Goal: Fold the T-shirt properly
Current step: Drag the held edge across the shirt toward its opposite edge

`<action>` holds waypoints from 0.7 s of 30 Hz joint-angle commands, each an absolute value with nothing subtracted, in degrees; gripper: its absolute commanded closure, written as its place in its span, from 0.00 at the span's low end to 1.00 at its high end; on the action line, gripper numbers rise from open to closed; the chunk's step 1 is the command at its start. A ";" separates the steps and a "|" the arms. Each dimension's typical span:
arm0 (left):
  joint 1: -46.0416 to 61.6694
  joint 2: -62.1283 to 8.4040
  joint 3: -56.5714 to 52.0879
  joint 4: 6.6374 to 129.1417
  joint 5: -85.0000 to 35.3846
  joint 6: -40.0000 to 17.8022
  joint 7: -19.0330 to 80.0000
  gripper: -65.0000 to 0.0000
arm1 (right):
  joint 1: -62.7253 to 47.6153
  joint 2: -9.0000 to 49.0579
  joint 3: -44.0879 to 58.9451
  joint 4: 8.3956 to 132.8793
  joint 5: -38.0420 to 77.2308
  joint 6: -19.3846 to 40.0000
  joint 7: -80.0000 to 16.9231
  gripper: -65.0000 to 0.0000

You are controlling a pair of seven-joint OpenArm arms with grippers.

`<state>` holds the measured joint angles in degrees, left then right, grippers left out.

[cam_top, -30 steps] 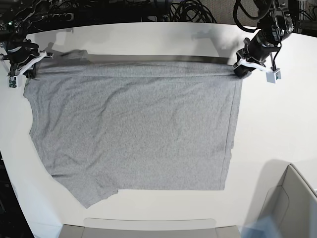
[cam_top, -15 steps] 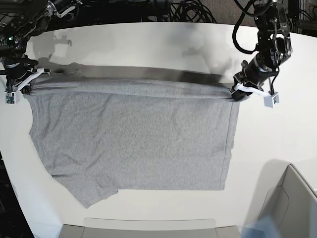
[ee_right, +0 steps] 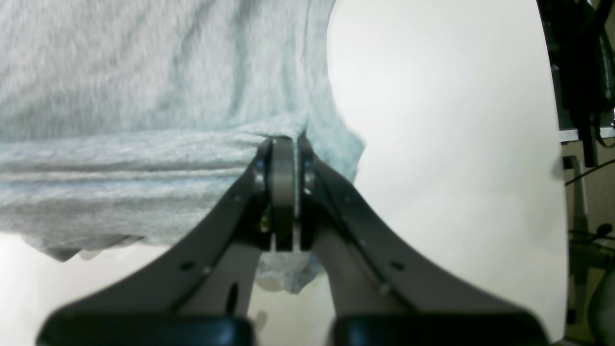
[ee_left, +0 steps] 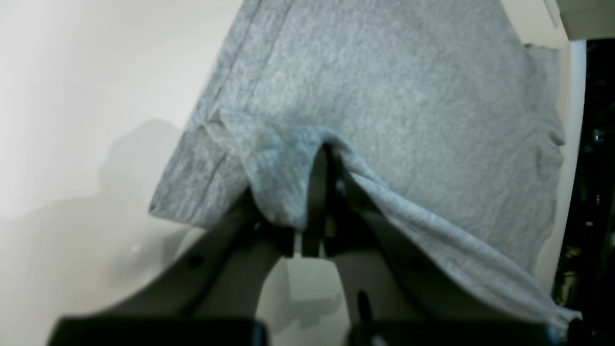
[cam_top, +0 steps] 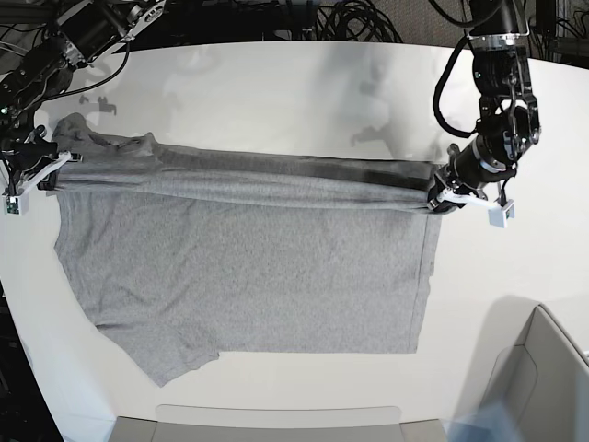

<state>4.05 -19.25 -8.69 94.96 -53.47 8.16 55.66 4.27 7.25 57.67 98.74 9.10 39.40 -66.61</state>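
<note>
The heather-grey T-shirt (cam_top: 248,267) lies plain side up across the white table. A fold line in from its far edge is lifted and stretched taut between both grippers. My left gripper (cam_top: 434,203) is shut on the right side of the shirt, in from the far corner; the left wrist view shows cloth (ee_left: 384,96) pinched between its closed fingers (ee_left: 312,202). My right gripper (cam_top: 53,175) is shut on the left side, in from the far edge; the right wrist view shows the fingers (ee_right: 283,192) clamped on bunched cloth (ee_right: 144,96). A sleeve (cam_top: 170,354) lies at the near left.
The white table (cam_top: 276,92) runs behind the shirt, with black cables (cam_top: 350,18) beyond its far edge. A grey bin (cam_top: 538,387) stands at the near right corner. A grey tray edge (cam_top: 276,424) lies along the near side.
Both grippers have carried the shirt's lifted fold line toward the near side, over the shirt body. The lifted fold line now sits lower in the base view.
</note>
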 commanded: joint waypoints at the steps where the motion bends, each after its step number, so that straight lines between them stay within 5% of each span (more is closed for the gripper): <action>1: 2.24 -20.18 -7.78 94.90 -52.97 8.31 54.37 1.00 | 5.85 9.01 57.80 99.03 8.75 40.00 -65.36 1.00; 21: -10.07 -20.18 -5.67 83.65 -52.97 8.31 53.76 1.00 | 9.89 10.15 47.52 88.04 5.32 36.35 -50.24 1.00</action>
<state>-8.69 -19.25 -5.34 82.74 -52.58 8.60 55.22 9.17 9.04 47.35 87.18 4.86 36.62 -51.20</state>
